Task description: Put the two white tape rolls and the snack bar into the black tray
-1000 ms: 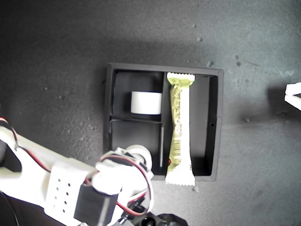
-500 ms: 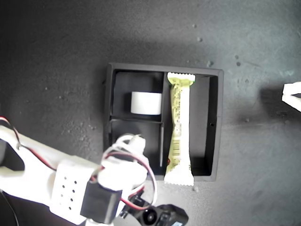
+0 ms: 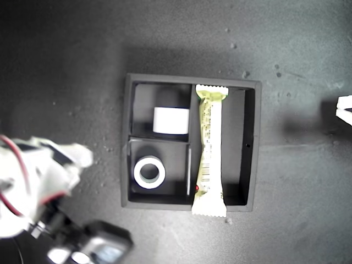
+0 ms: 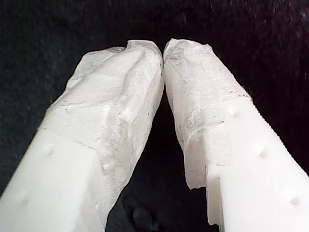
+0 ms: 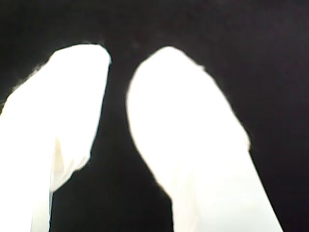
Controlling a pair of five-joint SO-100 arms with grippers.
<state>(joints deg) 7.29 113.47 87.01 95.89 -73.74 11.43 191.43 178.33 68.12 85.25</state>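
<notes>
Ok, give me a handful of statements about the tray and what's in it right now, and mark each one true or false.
1. Both tape rolls are inside the black tray. True: the tape roll lying flat and the tape roll on its side each sit in a small compartment.
2. The two rolls share one compartment. False: a divider separates them.
3. The snack bar lies in the long compartment. True, though one crimped end overhangs the tray's rim.
4. A pincer is holding the snack bar. False: nothing touches it; my first pincer has its tips together on nothing.
5. A blurred arm covers the tray in the exterior view. False: it is at that view's lower left, off the tray.
</notes>
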